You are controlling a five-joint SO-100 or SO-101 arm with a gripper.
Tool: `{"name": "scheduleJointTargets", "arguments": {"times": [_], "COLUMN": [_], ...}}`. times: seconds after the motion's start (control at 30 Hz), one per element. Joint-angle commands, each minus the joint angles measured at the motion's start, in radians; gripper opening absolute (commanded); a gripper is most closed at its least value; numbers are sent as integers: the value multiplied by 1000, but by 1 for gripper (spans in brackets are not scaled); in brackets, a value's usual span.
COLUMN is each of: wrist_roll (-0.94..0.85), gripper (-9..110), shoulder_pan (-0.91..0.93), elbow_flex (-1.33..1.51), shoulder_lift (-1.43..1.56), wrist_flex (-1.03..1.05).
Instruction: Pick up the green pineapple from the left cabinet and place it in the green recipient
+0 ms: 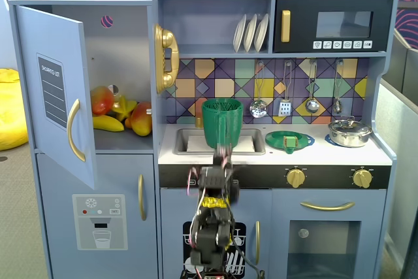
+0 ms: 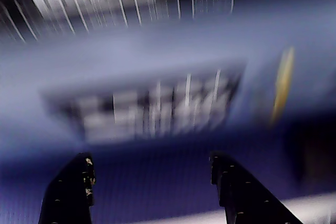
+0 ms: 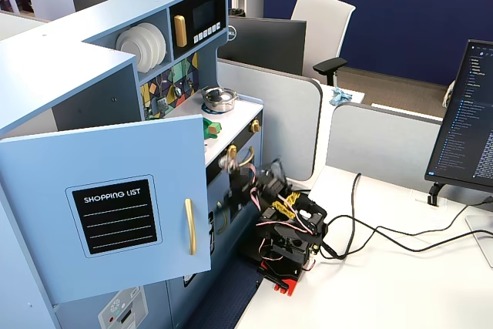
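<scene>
Pale blue, the left cabinet (image 1: 55, 89) is shown with its door swung open; fruit is stacked inside, the green pineapple not being discernible. Right of it, the green recipient (image 1: 221, 122) stands in the sink. Nearer, the end effector (image 2: 152, 192) is seen parted and empty.

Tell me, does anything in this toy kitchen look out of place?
The left cabinet door hangs wide open, showing fruit piled inside, and a green jug stands in the sink. The wrist view is just motion blur. Nothing looks spilled or broken.
</scene>
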Motion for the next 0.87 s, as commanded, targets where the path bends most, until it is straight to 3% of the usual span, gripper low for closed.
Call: {"name": "scheduleJointTargets", "arguments": {"times": [0.0,0.33,0.43,0.83], "wrist_roll": [55,163,106,54], "gripper": [16,13,13,13], "shoulder_pan": [-6,-38,-6,38], "elbow_flex": [183,247,247,247], "shoulder_lift": [74,112,133,173], "wrist_flex": [-14,290,408,442]}}
